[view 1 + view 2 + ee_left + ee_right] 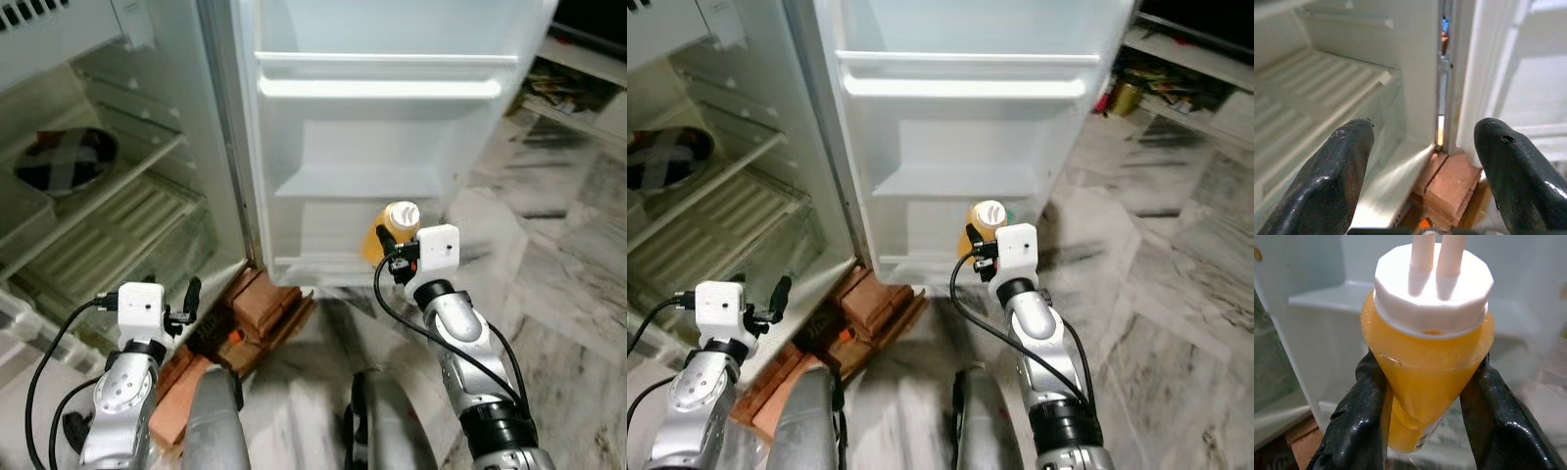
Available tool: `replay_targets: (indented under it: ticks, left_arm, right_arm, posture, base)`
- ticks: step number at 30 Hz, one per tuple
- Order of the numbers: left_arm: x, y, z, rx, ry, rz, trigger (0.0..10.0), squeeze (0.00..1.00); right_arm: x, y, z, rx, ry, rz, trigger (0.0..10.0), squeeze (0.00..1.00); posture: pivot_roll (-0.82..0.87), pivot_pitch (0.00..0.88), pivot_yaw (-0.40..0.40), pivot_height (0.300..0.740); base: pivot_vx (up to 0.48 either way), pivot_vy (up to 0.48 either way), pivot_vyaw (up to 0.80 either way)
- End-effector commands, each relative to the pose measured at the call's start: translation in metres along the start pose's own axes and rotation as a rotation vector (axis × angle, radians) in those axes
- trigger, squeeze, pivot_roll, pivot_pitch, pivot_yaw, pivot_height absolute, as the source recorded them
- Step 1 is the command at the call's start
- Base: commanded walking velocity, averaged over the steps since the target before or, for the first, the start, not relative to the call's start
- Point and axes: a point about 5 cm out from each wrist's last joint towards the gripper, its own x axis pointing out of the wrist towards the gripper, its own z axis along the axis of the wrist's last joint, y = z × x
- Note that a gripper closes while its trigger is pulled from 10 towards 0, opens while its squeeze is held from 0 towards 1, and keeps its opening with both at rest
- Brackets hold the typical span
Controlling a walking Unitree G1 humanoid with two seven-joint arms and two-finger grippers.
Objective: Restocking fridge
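My right gripper (pixel 392 250) is shut on a bottle of orange juice (pixel 392 231) with a white cap (pixel 1432 286). Its black fingers (pixel 1359 416) clamp the bottle's shoulder from both sides. The bottle hangs in front of the lowest shelf (pixel 333 266) of the open fridge door (pixel 382 147). My left gripper (pixel 191 304) is open and holds nothing; it sits low, near the bottom edge of the fridge body. Ribbed white shelves (pixel 1317 93) of the fridge interior lie ahead of it.
A dark round dish (pixel 67 162) rests on an upper fridge shelf. Reddish-brown bricks (pixel 260 304) lie on the floor under the door hinge. Marble floor (pixel 568 255) spreads to the right, with a low cluttered shelf (pixel 1161 83) at the far right.
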Motion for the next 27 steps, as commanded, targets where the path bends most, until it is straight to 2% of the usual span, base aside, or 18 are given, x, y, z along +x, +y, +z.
replay_targets:
  ticks: [1,7,14,27]
  left_arm:
    - [-0.0003,0.0011,0.0015,0.001,-0.012,-0.007,10.0,0.0]
    - [0.0009,0.0007,0.0024,0.006,-0.013,-0.008,10.0,0.0]
    - [0.0046,0.0004,0.0054,0.013,-0.028,-0.014,10.0,0.0]
    - [0.0057,-0.0026,0.0064,0.019,-0.035,-0.029,10.0,0.0]
  right_arm:
    - [0.0015,-0.003,0.0058,0.002,-0.027,-0.002,10.0,0.0]
    - [0.004,-0.0022,0.0078,0.002,-0.033,-0.003,10.0,0.0]
    - [0.0058,0.0008,0.0097,0.004,-0.044,0.01,10.0,0.0]
    - [0.0074,0.0027,0.0107,-0.002,-0.05,0.027,10.0,0.0]
  posture:
    - [0.07,0.145,-0.02,0.623]
    - [0.07,0.143,-0.019,0.623]
    - [0.08,0.143,-0.017,0.623]
    - [0.07,0.147,-0.018,0.623]
  base:
    - [0.0,0.0,0.0]
    - [0.0,0.0,0.0]
    - [0.259,0.0,0.0]
    - [0.436,0.0,0.0]
